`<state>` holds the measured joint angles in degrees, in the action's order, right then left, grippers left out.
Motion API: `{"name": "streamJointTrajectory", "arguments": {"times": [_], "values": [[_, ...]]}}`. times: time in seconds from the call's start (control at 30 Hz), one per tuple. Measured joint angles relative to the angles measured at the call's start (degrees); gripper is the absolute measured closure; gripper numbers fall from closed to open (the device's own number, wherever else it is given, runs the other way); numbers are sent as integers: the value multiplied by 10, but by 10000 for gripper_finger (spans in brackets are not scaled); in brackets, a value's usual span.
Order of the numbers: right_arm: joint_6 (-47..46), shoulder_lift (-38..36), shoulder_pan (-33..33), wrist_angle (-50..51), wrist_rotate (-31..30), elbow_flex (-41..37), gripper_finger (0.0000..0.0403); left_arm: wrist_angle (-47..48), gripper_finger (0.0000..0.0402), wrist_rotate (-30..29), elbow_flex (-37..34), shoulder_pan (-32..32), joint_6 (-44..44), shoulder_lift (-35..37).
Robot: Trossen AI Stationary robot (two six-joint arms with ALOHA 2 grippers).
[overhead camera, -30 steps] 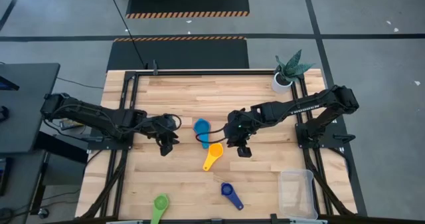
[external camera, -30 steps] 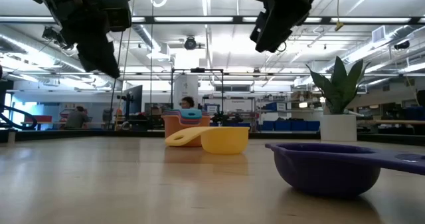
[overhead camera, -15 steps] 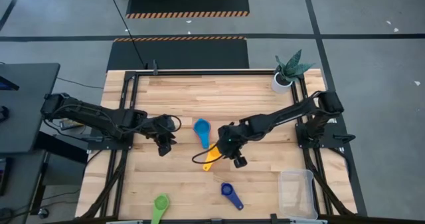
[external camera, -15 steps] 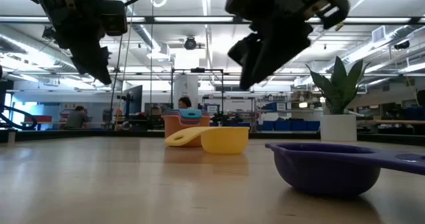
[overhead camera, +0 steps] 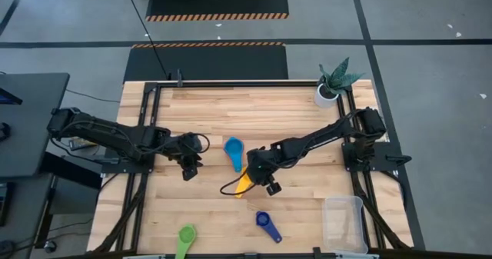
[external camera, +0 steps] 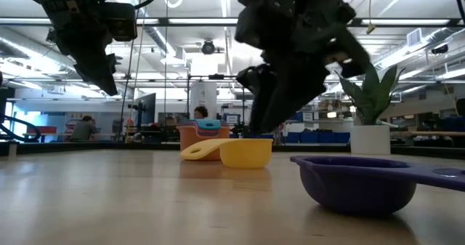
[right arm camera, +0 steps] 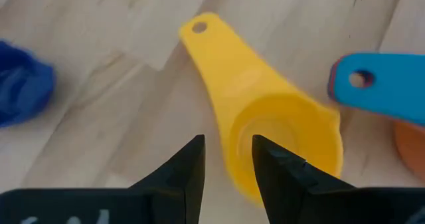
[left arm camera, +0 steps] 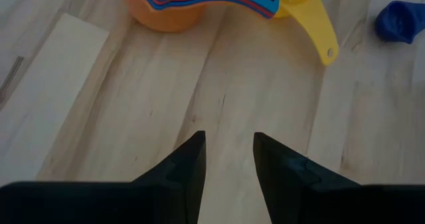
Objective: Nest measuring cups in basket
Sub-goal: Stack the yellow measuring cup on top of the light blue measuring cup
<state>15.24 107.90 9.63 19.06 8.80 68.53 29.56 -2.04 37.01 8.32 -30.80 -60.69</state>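
- Right gripper (right arm camera: 226,161) low over the yellow measuring cup (right arm camera: 265,134), fingers a narrow gap apart, holding nothing, cup still flat on the table (overhead camera: 207,113).
- Stack of nested cups (overhead camera: 233,149), blue on top over orange, just beside the yellow one.
- Dark blue cup (overhead camera: 266,224) and green cup (overhead camera: 185,234) near the front edge, well apart.
- Clear basket (overhead camera: 344,222) at the front right corner.
- Left gripper (left arm camera: 228,159) open, hanging above bare wood left of the stack.
- Potted plant (overhead camera: 332,82) at the back right.
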Motion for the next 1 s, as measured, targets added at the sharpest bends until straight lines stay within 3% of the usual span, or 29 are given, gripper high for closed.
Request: {"name": "streamJointTrajectory", "arguments": {"times": [0.37,0.47,0.57,0.87,1.0], "values": [[30,53,0,13,-13,2,278,-1,269,0,0,0,0,0],[32,48,0,19,-21,1,310,-2,269,0,0,0,0,0],[20,37,-4,32,-14,0,375,-2,269,0,0,0,0,0],[0,-35,-3,199,-16,7,392,-2,269,0,0,0,0,0],[69,-62,-3,285,-17,60,392,-2,269,0,0,0,15,0]]}}
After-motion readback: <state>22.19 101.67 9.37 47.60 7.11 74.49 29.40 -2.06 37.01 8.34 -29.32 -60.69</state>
